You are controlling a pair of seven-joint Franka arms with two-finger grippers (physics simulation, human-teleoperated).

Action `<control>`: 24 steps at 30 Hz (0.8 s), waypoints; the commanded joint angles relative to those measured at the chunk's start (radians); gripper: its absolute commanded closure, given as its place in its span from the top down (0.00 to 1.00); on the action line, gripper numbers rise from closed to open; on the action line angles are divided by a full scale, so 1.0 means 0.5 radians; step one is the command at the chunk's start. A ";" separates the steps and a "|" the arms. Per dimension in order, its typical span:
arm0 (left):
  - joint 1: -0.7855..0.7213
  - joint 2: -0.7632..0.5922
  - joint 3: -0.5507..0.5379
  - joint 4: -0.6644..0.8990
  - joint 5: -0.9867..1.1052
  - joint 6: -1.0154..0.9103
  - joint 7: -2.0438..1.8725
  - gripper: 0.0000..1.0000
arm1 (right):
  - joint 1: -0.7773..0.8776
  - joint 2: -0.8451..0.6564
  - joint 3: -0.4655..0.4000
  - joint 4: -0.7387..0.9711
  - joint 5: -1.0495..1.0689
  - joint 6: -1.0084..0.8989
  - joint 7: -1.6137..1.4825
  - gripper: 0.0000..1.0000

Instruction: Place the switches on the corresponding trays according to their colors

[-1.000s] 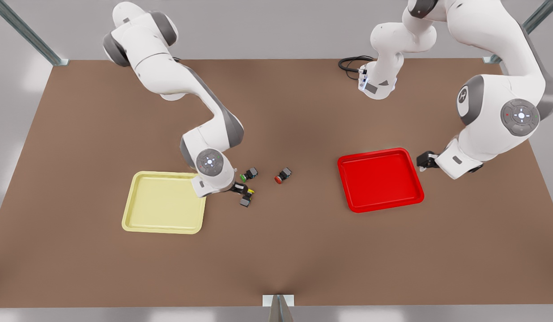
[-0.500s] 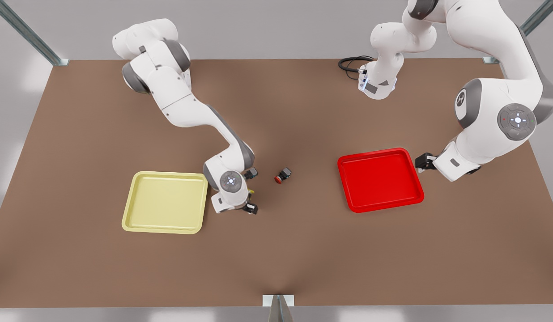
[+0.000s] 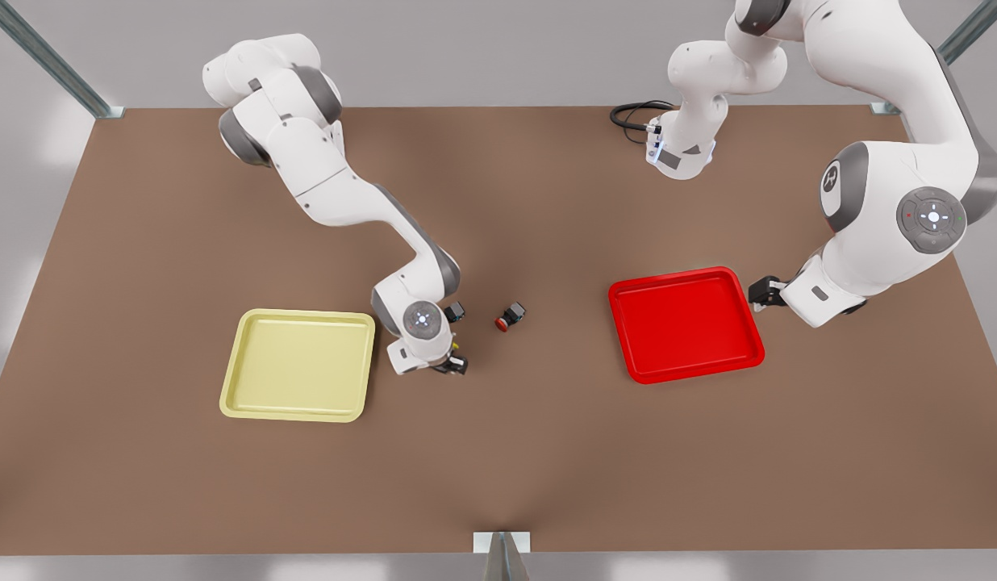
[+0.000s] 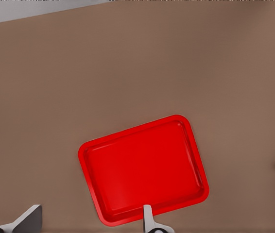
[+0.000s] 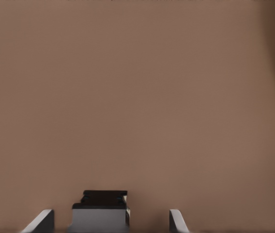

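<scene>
Two tools work: the right tool (image 3: 452, 367), fingers apart, straddles the yellow switch (image 5: 100, 214) beside the yellow tray (image 3: 297, 365), ready to clamp and lift. The left tool (image 3: 761, 292), fingers apart, waits by the red tray (image 3: 686, 323); the red switch (image 3: 510, 315) lies mid-table.

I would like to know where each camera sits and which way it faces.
Front view: high above the table, looking down at both arms, yellow tray and red tray.
Left wrist view: on the left gripper, looking down at the red tray; open fingertips show.
Right wrist view: on the right gripper, low over the table; open fingertips flank a switch.
Shared: front and left wrist views show the red tray.
</scene>
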 commanded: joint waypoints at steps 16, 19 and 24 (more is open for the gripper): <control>0.000 0.003 0.000 0.000 0.000 0.000 0.006 1.00 | 0.009 0.012 0.000 0.003 0.006 0.022 -0.001 0.57; 0.000 0.003 0.000 0.000 0.000 0.000 0.006 1.00 | 0.009 0.012 0.000 0.006 0.006 0.019 0.002 0.54; 0.003 0.000 0.000 0.000 0.000 0.000 0.006 1.00 | 0.012 0.015 0.003 0.003 0.006 0.022 0.005 0.51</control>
